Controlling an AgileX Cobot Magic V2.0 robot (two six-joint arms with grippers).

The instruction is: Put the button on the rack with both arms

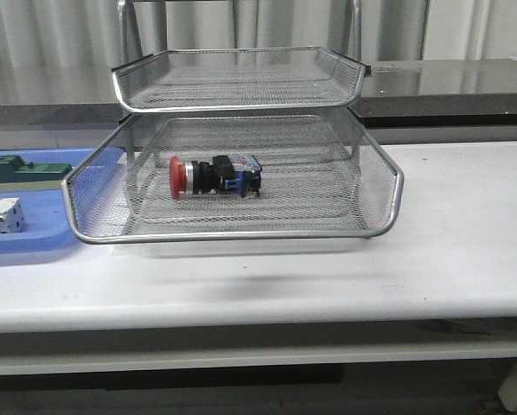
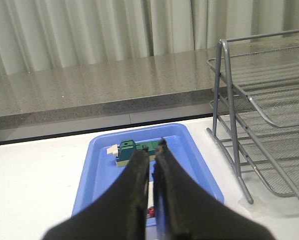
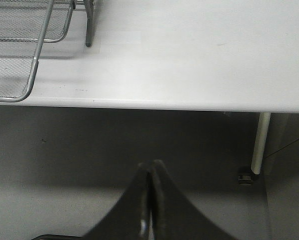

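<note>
The button (image 1: 213, 175), with its red head, black body and blue rear block, lies on its side in the pulled-out lower tier of the silver wire-mesh rack (image 1: 241, 233) in the front view. Neither arm appears in that view. In the left wrist view my left gripper (image 2: 152, 150) hovers shut and empty above the blue tray (image 2: 99, 165), with the rack (image 2: 269, 150) off to one side. In the right wrist view my right gripper (image 3: 151, 165) is shut with nothing in it, below and in front of the table edge, the rack's corner (image 3: 24, 65) far from it.
A flat blue tray (image 1: 34, 242) at the table's left holds a green block (image 1: 21, 170) and a white boxy part (image 1: 1, 216). The green block (image 2: 134, 151) also shows past my left fingers. A table leg (image 3: 261, 142) stands near the right gripper. A grey counter runs behind.
</note>
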